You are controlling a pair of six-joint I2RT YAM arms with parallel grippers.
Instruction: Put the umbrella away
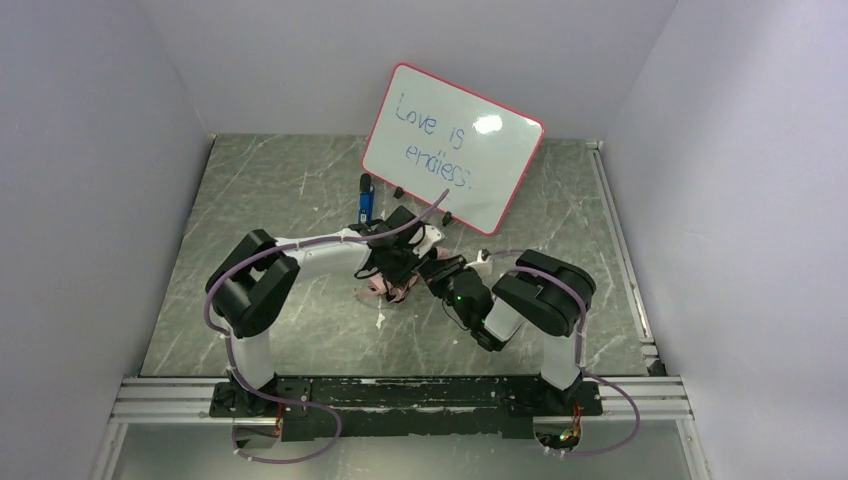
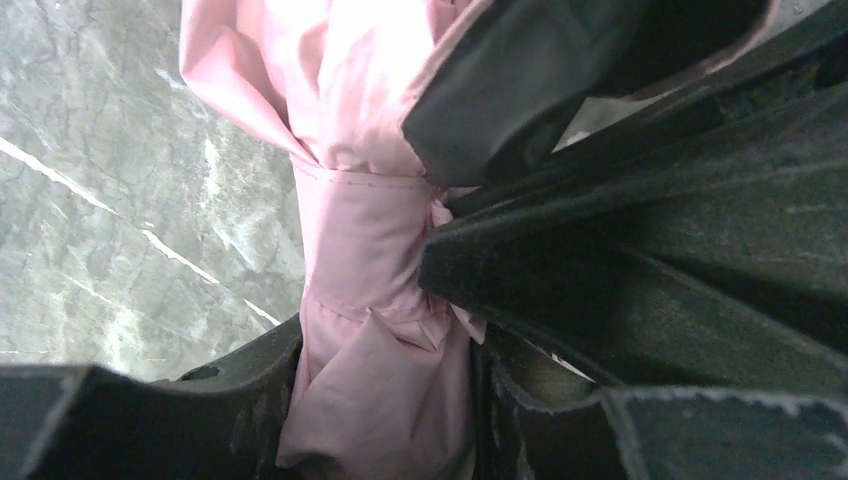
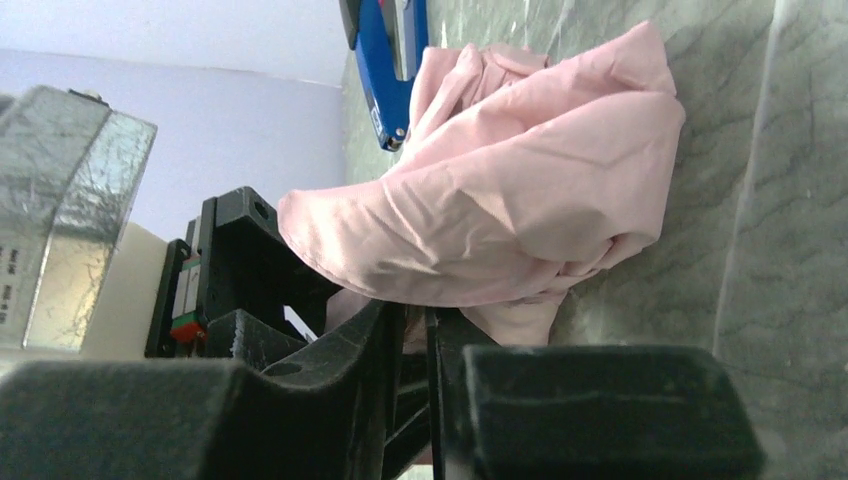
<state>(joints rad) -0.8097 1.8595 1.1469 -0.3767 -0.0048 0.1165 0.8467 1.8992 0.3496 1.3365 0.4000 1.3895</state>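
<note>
The umbrella (image 1: 388, 290) is a pale pink crumpled fabric bundle lying on the marble table between the two arms. My left gripper (image 1: 400, 262) is shut on it. In the left wrist view the gathered pink fabric (image 2: 360, 230) runs straight through the left gripper (image 2: 385, 400) and fills the space between its fingers. My right gripper (image 1: 432, 268) meets the bundle from the right. In the right wrist view its jaws (image 3: 415, 330) stand a narrow slit apart just under the fabric's (image 3: 500, 200) lower edge. The shaft and handle are hidden.
A red-framed whiteboard (image 1: 452, 150) with blue writing stands in front of the back wall. A blue object (image 1: 366, 203) lies in front of it, close behind the umbrella (image 3: 385, 70). Bare marble table (image 1: 280, 190) lies to the left, with walls on three sides.
</note>
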